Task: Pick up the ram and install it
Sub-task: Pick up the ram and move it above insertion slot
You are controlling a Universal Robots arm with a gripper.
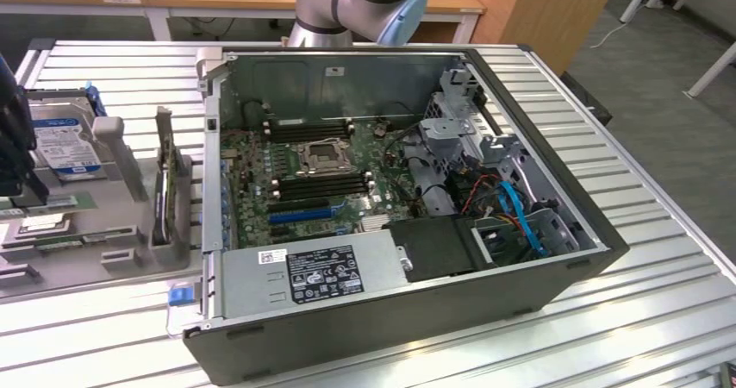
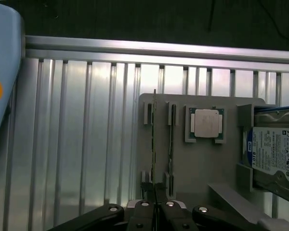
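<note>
The ribbed metal tabletop (image 1: 644,259) carries an open computer case (image 1: 380,336). Its board lies flat inside, with black memory slots (image 1: 308,129) on either side of the socket. Toward the exterior view's left sits the grey parts tray (image 2: 202,168), with the hard drive (image 2: 274,149) and the square processor (image 2: 206,123) in their pockets.

The ram (image 2: 154,139) is on edge above the tray, lifted clear of the notched posts. It is close to the tray's outer edge, with a second slot just beside it. The gripper (image 2: 155,207) hangs over one end of the stick, closed on its thin top edge. Its jaws are all but closed, with the stick pinched between them.

A grip taken so near one end could let the stick swing.
</note>
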